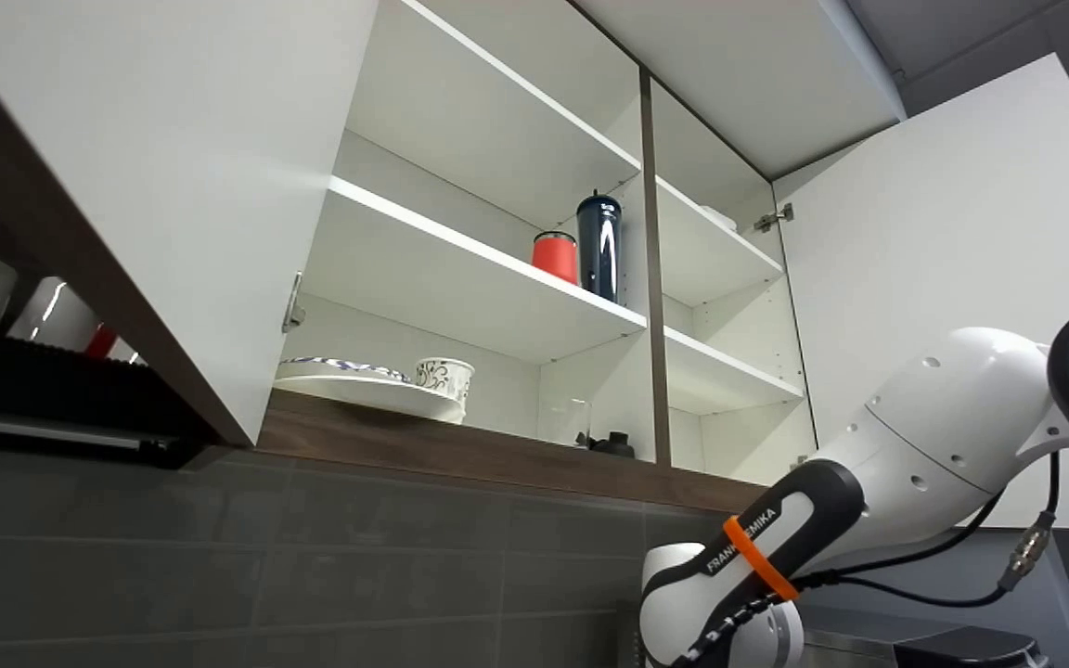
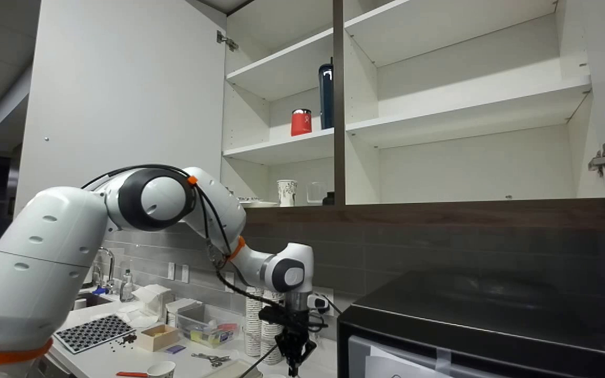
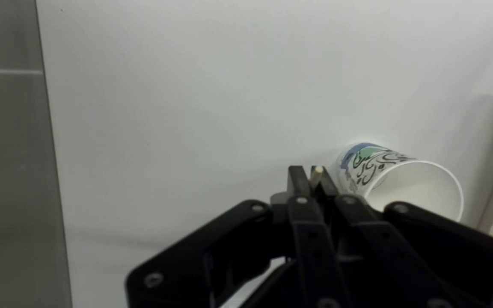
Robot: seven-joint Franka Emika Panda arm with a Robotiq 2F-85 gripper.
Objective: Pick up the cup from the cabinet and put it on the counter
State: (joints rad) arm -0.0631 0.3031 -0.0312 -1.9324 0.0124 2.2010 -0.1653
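Apparently together, the pincer [image 3: 310,173] partly hides a paper cup [image 3: 400,182] at three o'clock in the wrist view; in the cabinet [image 2: 470,214] a patterned cup [image 2: 287,192] stands, nine o'clock of a faint tumbler [image 2: 315,192].

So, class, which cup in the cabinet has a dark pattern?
The white cup on the bottom level, between the plate and the clear tumbler: its side bears dark curly markings. The red cup stands one level up.
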